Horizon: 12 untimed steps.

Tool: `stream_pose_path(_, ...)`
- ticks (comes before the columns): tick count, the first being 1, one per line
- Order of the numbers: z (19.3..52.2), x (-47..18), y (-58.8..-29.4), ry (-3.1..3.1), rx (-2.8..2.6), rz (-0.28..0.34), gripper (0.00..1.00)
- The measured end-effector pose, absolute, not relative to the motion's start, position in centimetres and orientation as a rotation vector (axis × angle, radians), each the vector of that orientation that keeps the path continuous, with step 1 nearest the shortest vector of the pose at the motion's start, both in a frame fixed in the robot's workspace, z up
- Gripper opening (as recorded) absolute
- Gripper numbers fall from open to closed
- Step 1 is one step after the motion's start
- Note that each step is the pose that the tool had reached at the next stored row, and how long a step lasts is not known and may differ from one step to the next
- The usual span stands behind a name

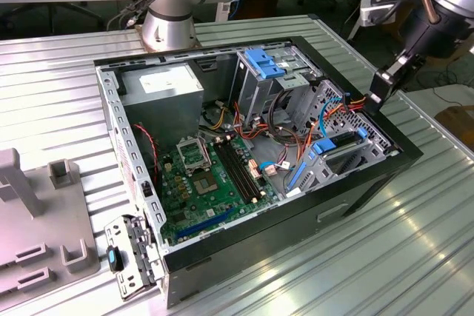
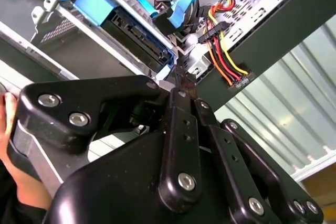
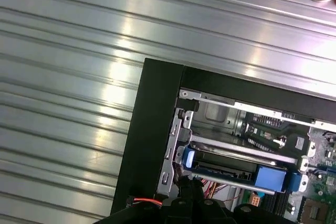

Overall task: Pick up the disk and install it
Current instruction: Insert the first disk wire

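Ribbed metal tabletop carries an open black computer case. Black tool, pinched together and empty, hangs close above the case's black rim, beside the loose red, orange and yellow cable ends

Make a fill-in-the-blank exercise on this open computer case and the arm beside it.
The open computer case lies on a ribbed ___ table. Its motherboard is ___. The gripper hovers by the case's side at the exterior view's ___. The plastic carrier atop the drive cage is ___.
Missing: metal; green; right; blue.
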<state>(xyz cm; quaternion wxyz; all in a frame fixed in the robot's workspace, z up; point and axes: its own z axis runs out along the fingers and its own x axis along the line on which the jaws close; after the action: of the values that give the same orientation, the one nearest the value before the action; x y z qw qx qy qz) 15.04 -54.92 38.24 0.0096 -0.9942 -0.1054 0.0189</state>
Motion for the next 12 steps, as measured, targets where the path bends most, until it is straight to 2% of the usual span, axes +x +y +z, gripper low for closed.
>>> stream_pose_path(9,37.94,15.25,-54.90,-0.115,-3.117,0.057,0.11)
stream_pose_path(12,37.91,15.27,-54.90,-0.062,-3.112,0.031,0.11)
